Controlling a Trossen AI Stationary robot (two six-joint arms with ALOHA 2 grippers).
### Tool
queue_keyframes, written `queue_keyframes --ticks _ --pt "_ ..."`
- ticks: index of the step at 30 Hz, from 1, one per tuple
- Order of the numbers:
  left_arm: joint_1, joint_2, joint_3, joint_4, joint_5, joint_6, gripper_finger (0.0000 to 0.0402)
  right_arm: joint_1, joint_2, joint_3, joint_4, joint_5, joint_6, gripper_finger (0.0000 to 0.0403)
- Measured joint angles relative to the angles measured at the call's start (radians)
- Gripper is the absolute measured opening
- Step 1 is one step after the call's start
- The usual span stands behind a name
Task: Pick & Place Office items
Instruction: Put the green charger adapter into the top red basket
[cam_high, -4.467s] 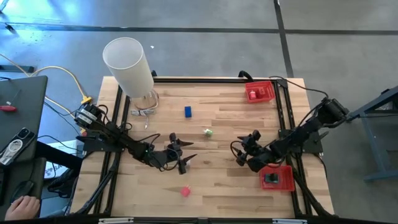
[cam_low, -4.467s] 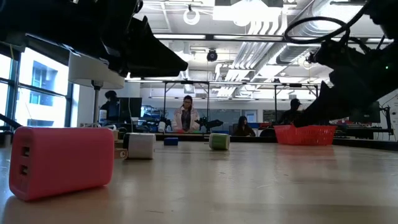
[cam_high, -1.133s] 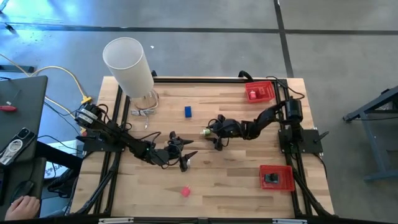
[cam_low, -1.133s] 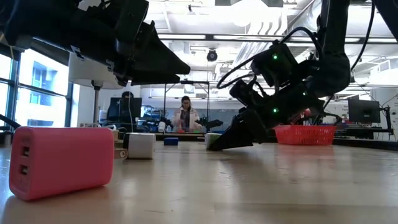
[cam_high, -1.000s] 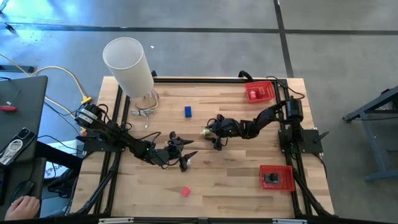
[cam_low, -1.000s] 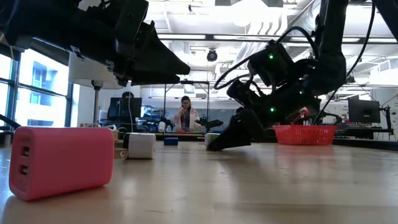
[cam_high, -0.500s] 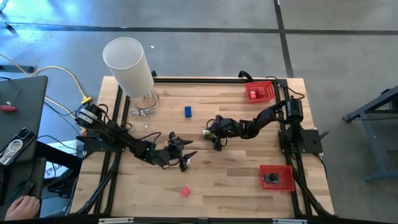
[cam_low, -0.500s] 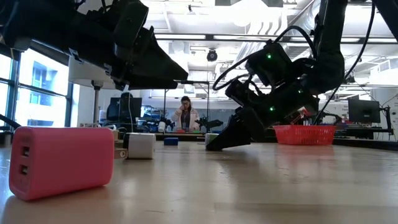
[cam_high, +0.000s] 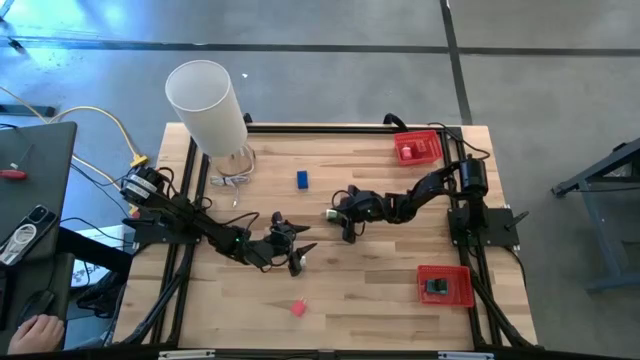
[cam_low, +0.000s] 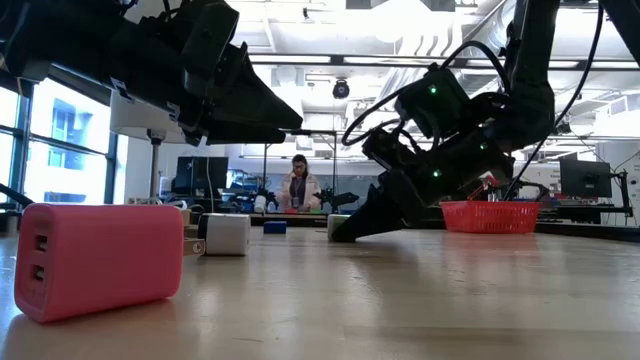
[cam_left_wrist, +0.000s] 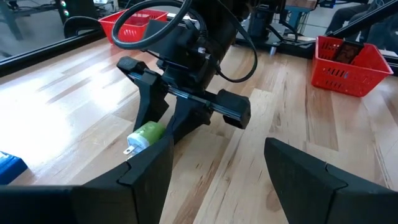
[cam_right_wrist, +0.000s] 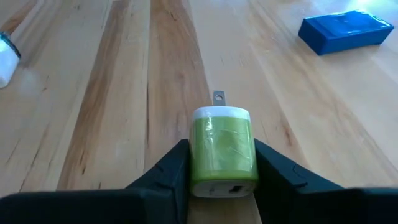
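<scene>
A small green charger plug lies on the wooden table near its middle, metal prongs pointing away from my right gripper, which is shut on it. The same plug appears in the left wrist view under the right gripper. My left gripper hovers open and empty above the table, left of the plug. Other office items lie loose: a blue block, a pink charger near the front edge, and a white cube. My right gripper pinches the green plug's two long sides between its two fingers, at the end away from the prongs. The fingers slant down from the table's right side and lie along the plug. The plug rests on the table.
A tall white cylinder stands at the far left corner. One red tray sits at the far right, another at the near right with a dark piece in it. A person's hand shows off the table's left.
My right gripper has come down to the green plug and drawn its fingers in onto the plug's sides. The plug remains on the table. My left gripper has kept still.
</scene>
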Motion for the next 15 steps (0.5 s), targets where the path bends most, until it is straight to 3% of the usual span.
queue_keyframes --ticks 7,15 --pt "0.0 0.0 0.0 0.0 0.0 0.0 0.0245 0.015 -0.007 0.0 -0.03 0.071 0.013 0.012" --pt "0.0 0.0 0.0 0.0 -0.001 0.0 0.0245 0.033 -0.101 -0.004 -0.15 0.124 0.029 0.012"
